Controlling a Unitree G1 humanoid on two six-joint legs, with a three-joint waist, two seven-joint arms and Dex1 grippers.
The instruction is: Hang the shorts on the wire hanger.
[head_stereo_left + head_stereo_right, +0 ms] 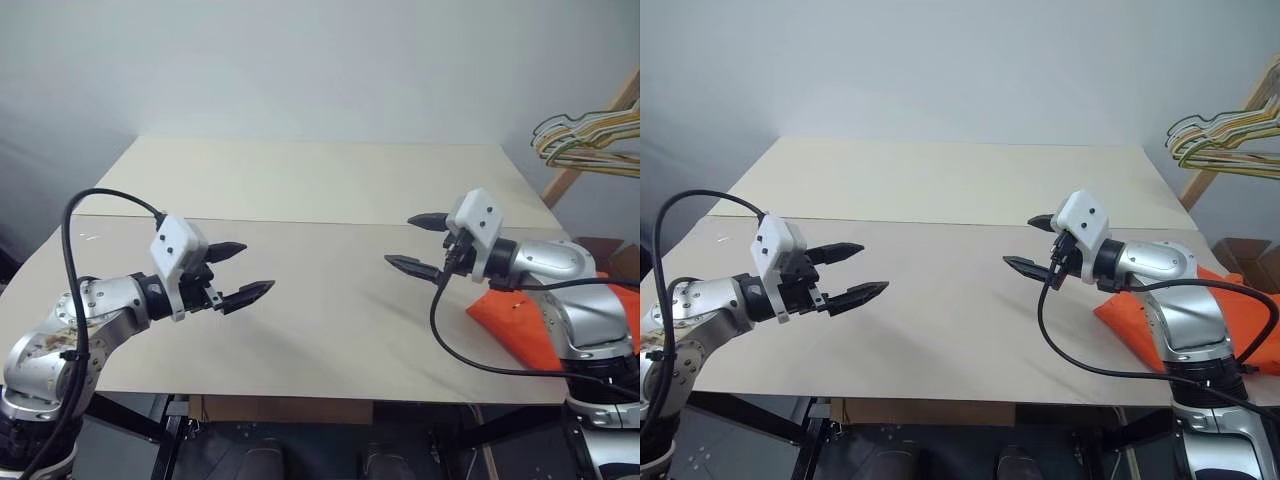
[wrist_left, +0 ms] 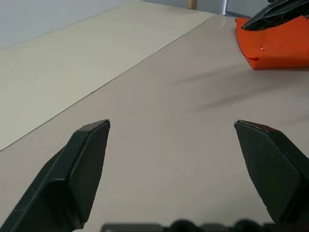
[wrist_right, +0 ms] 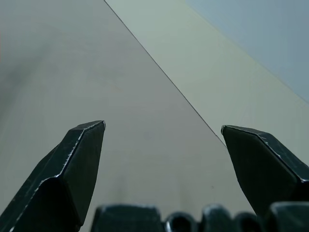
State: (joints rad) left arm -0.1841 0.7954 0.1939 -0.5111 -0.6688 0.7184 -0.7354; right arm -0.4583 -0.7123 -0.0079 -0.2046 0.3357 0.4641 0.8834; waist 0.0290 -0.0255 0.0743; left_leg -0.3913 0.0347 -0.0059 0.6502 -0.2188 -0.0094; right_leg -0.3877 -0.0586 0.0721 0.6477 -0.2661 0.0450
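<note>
The bright orange shorts [image 1: 508, 318] lie bunched at the table's right edge, partly hidden behind my right arm; they also show in the left wrist view [image 2: 277, 46]. My right gripper [image 1: 399, 240] hovers open over the table just left of the shorts, pointing toward the middle, with nothing between its fingers [image 3: 79, 159]. My left gripper [image 1: 256, 267] hovers open over the left half of the table, pointing right, and it too is empty. The two grippers face each other across a wide gap. Wire hangers are in view beyond the table.
The table [image 1: 300, 330] is two pale boards meeting at a seam across the middle. A bunch of yellow, green and white hangers [image 1: 590, 140] hangs on a wooden frame beyond the table's right rear corner. A black cable loops from each arm.
</note>
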